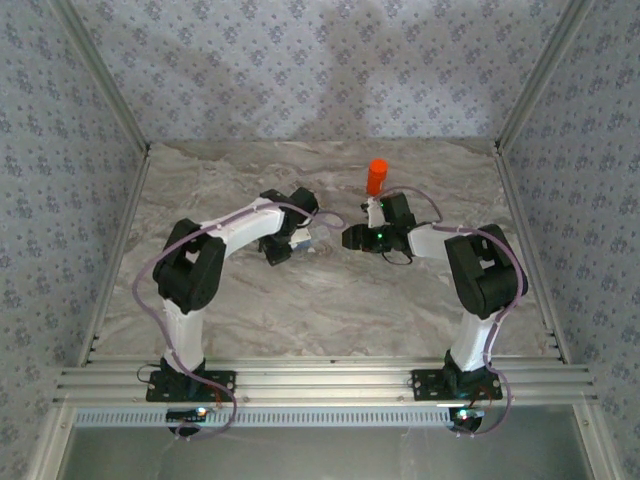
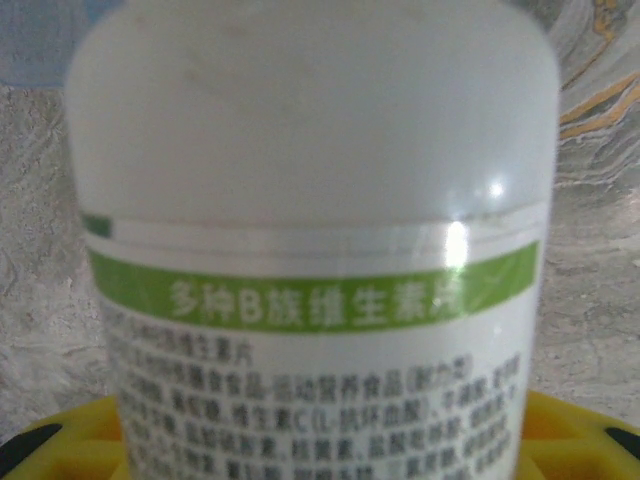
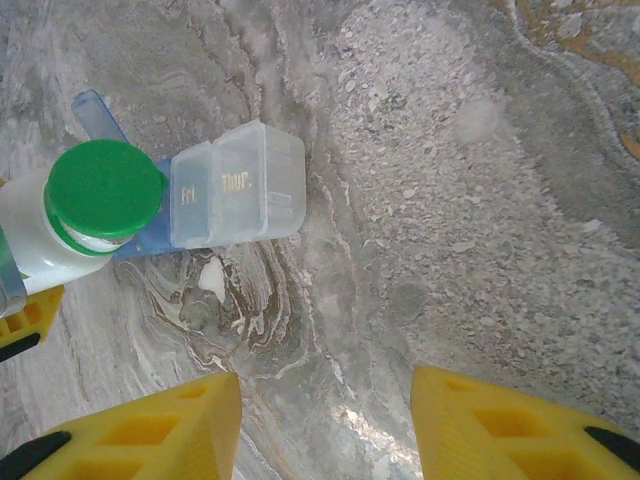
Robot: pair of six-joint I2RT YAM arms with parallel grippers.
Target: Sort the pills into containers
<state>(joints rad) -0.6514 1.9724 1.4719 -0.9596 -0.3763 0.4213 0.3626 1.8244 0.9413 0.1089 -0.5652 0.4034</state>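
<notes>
Top external view: The marbled tabletop carried an orange bottle, upright behind the right arm's wrist and apart from the work at centre. Both arms reached inward. The left end effector and right end effector faced each other near mid-table, with the pill box lying flat between them as a pale bluish patch. Its detail was too small to read from here.

Left wrist view: A white bottle with a green band and printed label stood close to the lens. It blocked most of the tabletop behind it. The left end effector's yellow fingers flanked the bottle on both sides at the base and were grasping it.

Right wrist view: The right end effector's yellow fingers stood apart with bare tabletop between them, released and holding nothing. Beyond them lay the pill box, at upper left. Two clear compartments with faint lettering on their lids showed at its near end. The rest was translucent blue. The white bottle's green cap overlapped the blue part. A blue flap projected behind the cap. Whether any compartment held pills could not be told.
</notes>
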